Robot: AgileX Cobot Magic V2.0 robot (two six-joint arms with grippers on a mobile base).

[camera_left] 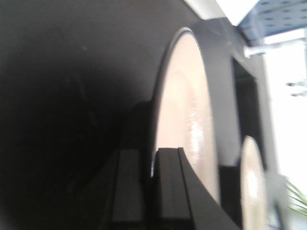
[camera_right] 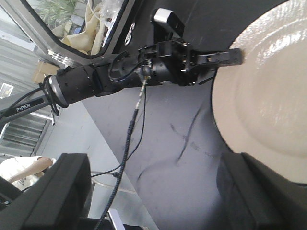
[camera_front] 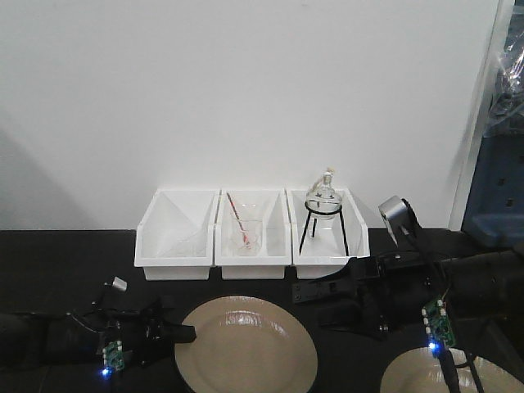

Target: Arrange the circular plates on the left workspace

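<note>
One beige round plate [camera_front: 246,344] lies on the black bench top [camera_front: 65,262] at front centre. My left gripper [camera_front: 176,332] is shut on its left rim. In the left wrist view the rim [camera_left: 184,110] sits between the two closed fingers [camera_left: 165,182]. The same plate [camera_right: 268,96] shows in the right wrist view. A second plate [camera_front: 446,372] lies at the front right, under my right arm, and also shows in the left wrist view [camera_left: 252,187]. My right gripper [camera_front: 315,304] is open and empty, just right of the first plate's far edge; its jaws [camera_right: 160,177] stand wide apart over the bench.
Three white bins [camera_front: 176,233] stand in a row at the back against the wall. The middle bin holds a beaker with a red rod [camera_front: 246,233]. The right bin holds a glass flask on a black tripod [camera_front: 323,201]. A small white camera sits on my left arm.
</note>
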